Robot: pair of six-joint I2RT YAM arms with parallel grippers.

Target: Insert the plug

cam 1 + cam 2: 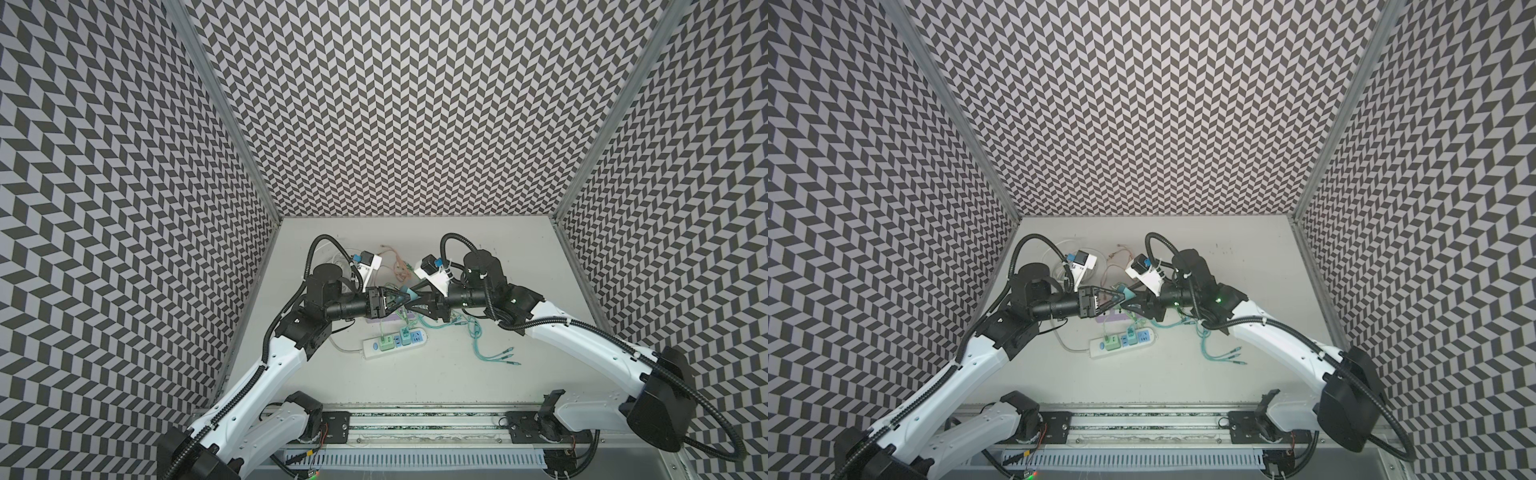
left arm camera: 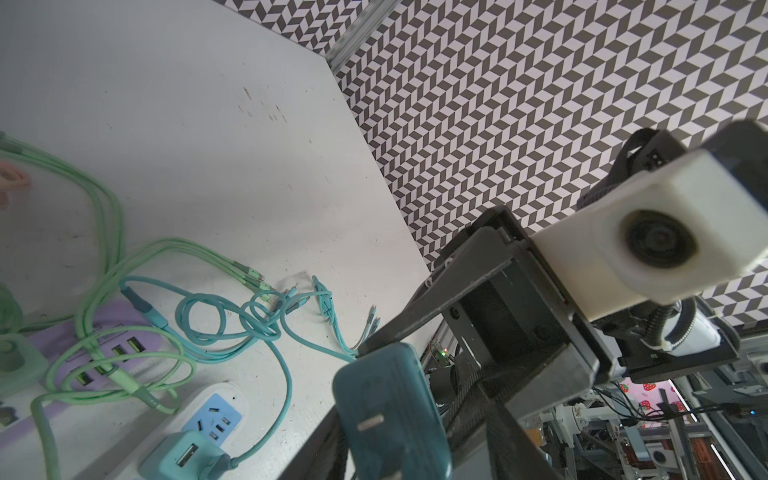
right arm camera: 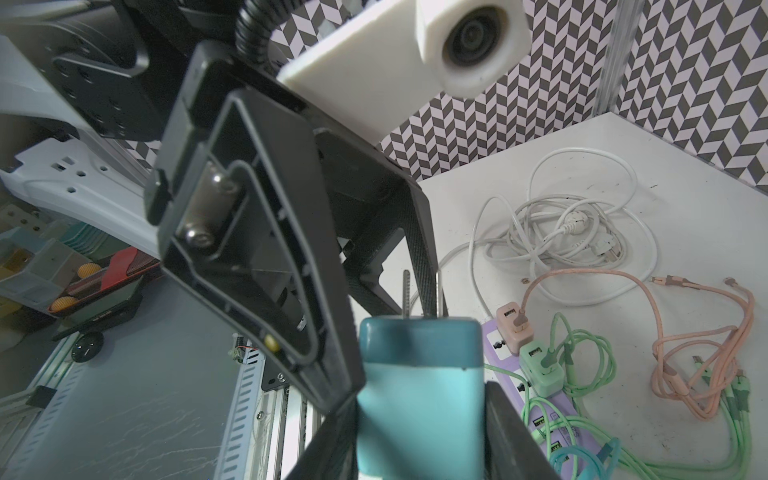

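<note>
Nearest on the surface lies the white power strip. Behind it, above the purple strip, the two hands meet tip to tip. The right hand is clamped on the teal plug, held in the air with its prongs toward the left hand. If the left hand grips it, I cannot tell. Farther back lie a pink cable and a white cable coil.

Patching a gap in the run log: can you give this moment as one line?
right hand: shut on teal plug, mid-air | left hand: at plug, grip unclear | white power strip: blue socket free
</note>
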